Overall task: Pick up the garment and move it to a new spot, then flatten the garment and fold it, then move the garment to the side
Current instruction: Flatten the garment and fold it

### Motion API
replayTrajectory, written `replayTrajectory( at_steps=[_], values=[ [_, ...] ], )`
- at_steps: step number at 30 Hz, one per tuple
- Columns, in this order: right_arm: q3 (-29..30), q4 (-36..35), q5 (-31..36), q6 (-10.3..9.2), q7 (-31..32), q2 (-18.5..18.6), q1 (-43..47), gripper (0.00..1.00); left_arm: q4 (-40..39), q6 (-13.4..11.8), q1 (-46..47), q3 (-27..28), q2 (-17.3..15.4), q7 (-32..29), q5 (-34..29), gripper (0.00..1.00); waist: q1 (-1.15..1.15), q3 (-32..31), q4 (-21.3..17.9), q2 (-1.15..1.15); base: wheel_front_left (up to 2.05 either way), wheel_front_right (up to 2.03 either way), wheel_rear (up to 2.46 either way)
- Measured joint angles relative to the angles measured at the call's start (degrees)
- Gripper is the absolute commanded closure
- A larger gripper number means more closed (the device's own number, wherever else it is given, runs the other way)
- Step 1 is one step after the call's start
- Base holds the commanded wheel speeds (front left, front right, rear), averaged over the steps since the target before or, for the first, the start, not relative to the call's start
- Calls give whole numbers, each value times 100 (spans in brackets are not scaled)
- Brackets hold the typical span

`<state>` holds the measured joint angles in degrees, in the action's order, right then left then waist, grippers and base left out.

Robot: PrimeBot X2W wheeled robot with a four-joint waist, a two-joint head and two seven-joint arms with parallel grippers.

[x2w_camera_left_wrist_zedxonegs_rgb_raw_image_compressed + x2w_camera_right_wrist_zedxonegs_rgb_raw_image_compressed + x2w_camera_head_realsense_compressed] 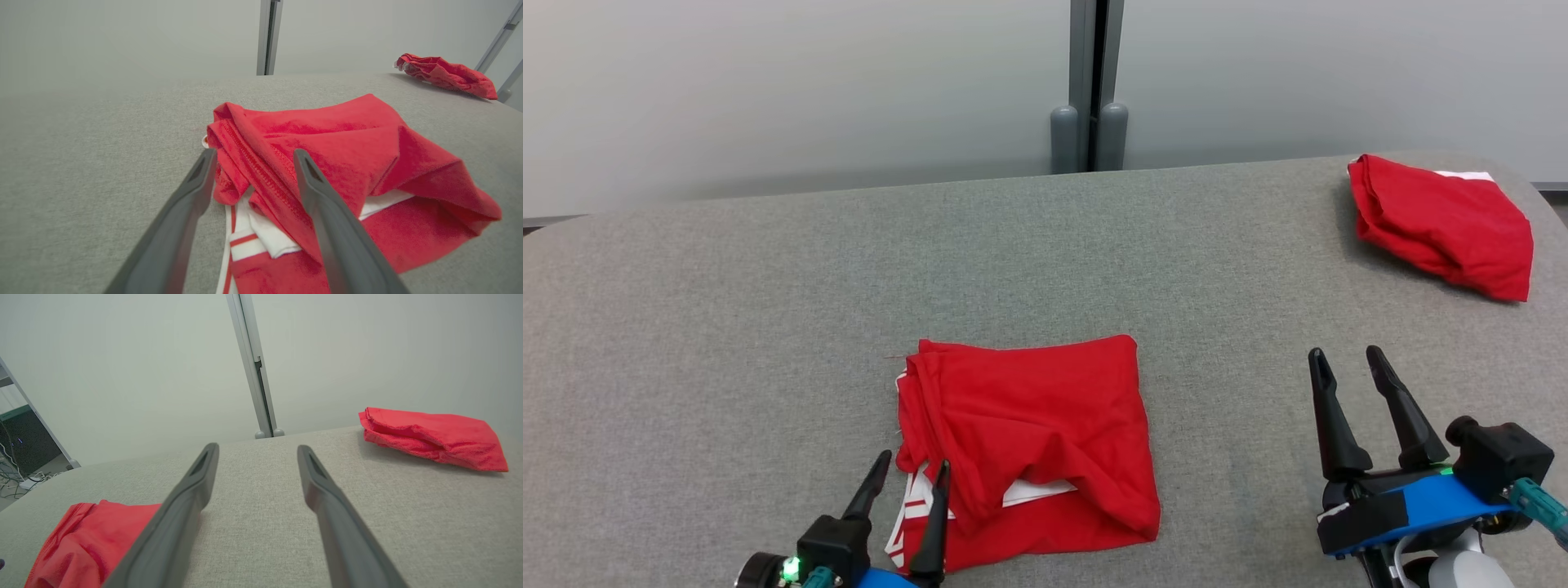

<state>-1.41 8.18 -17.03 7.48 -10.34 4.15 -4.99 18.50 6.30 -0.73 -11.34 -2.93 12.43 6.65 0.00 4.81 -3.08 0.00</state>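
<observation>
- The left gripper [915, 461] sits low at the near edge of the table, its two dark fingers spread and pinching nothing, pointing away from the robot.
- The left wrist view shows those fingers straddling the near left corner of the red garment [1029, 425]. Whether they touch the cloth cannot be told.
- The right gripper [1345, 354] rests well to the right of the garment, over bare table, with its fingers also spread and empty. A blue band wraps its wrist.
- The garment is a soft red knit folded into a rough square, lying just ahead of the left gripper. Its top layer is rumpled, with a bunched seam along the left edge.
- White trim with red stripes pokes out from under the fold, right by the left gripper's fingertips.
- A second red garment [1445, 224], loosely folded with a sliver of white at its far edge, lies far ahead and to the right of the right gripper, near the table's rounded corner.
- The table [727, 327] is covered in grey woven fabric, flat and matte.
- Beyond both grippers stand pale frosted wall panels, joined by a grey post [1088, 82] with two rounded feet.
</observation>
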Motion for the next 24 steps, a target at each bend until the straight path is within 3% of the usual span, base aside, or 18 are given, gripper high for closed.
replayTrajectory(
  at_steps=[11, 23, 24],
  values=[
    [40, 55, -27, 0, -43, 4, 42, 0, 310, 81, -55, -724, -75, -176, 103, 0, 0, 67, -75, 0, 0, 0, 0],
    [-10, 177, -113, 0, -101, 30, 18, 0, 870, 79, 32, -979, -91, -162, 177, 0, 0, 111, -170, 0, 0, 0, 0],
    [-10, 178, -121, 0, -108, 32, 18, 0, 927, 75, 66, -976, -96, -126, 177, 34, 0, 114, -177, 0, 0, 0, 0]
  ],
)
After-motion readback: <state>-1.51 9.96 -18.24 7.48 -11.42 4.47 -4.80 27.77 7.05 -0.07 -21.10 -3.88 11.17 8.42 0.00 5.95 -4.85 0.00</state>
